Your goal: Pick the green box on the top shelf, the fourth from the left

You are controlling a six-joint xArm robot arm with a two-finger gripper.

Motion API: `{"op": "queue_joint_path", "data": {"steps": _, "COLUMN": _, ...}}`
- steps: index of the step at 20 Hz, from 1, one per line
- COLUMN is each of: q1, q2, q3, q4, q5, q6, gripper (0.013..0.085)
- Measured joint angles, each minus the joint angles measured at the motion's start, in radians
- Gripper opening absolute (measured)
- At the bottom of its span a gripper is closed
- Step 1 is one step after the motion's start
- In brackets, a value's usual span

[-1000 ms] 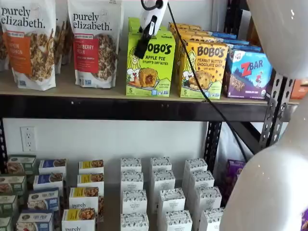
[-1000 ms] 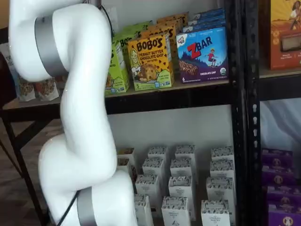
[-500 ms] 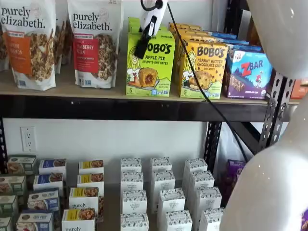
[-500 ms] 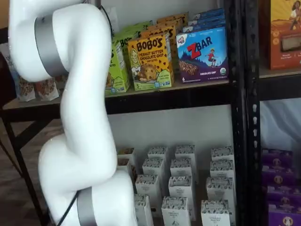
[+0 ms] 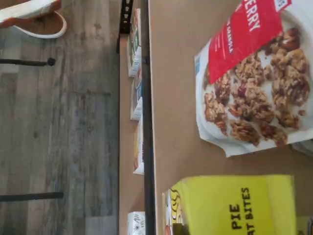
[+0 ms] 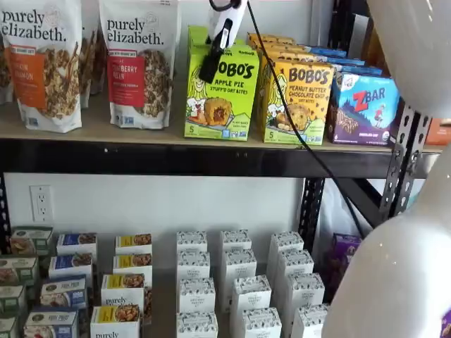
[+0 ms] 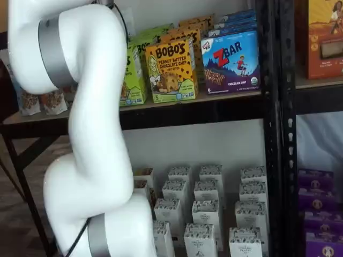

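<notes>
Your gripper (image 6: pixel 211 67) hangs before the green box (image 6: pixel 224 98), at the carton's eleven o'clock; only a side-on dark finger shows, so you cannot tell its opening. The box stands on the top shelf (image 6: pixel 176 156). Closing off-centre could perhaps tip it against the granola bag (image 6: pixel 139 63). The arm hides most of it elsewhere.

In a shelf view you find the top shelf (image 6: pixel 106 156) running across the upper half of the frame, with two granola bags (image 6: pixel 139 60) standing at its left. To their right, near centre, stands the green box (image 6: pixel 222 98), then the peanut butter box (image 6: pixel 299 102), then the ZBar box (image 6: pixel 363 109) toward the right edge. The gripper (image 6: pixel 211 67) hangs from the top edge, in front of the green box's upper left corner. Rows of small cartons (image 6: pixel 236 282) fill the lower half.
</notes>
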Motion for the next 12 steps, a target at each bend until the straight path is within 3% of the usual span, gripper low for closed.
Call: {"op": "queue_joint_path", "data": {"steps": 12, "q1": 0.018, "q2": -0.004, "q3": -0.054, "q4": 0.009, "q5": 0.112, "q6": 0.028, "gripper": 0.021}}
